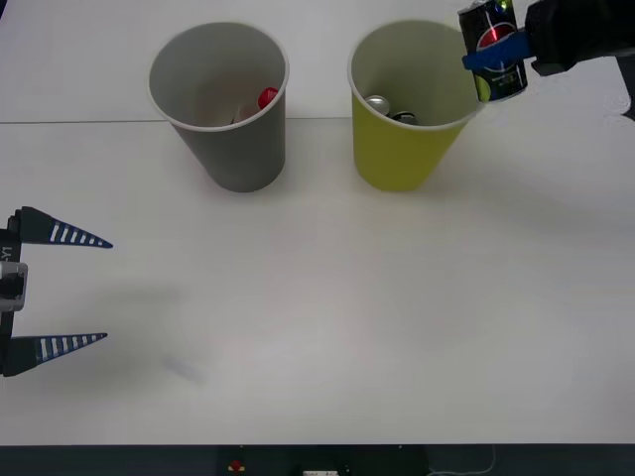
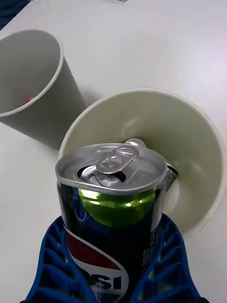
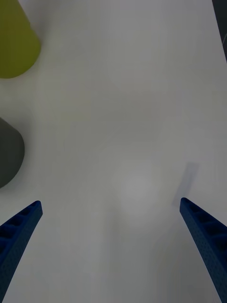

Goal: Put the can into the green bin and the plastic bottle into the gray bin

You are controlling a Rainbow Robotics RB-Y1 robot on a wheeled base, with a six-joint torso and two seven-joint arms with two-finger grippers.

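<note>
A: Start with the white table (image 1: 317,327). What do you see on it?

B: Two big cups in the upper half of the front view: the gray bin (image 1: 220,104) left of centre, the green bin (image 1: 409,104) right of centre, well apart. The gray one already holds something with a red cap; the green one has a silver-topped item at its bottom.

A: And your right gripper (image 1: 493,52)?

B: It's at the upper right, clenched around the can (image 1: 492,48), carried upright just beside the green bin's rim, probably so it drops in cleanly. That rim is the one thing you could clip.

A: The left gripper (image 1: 60,290)?

B: Spread wide and holding nothing, low at the left edge, out of the way.
</note>
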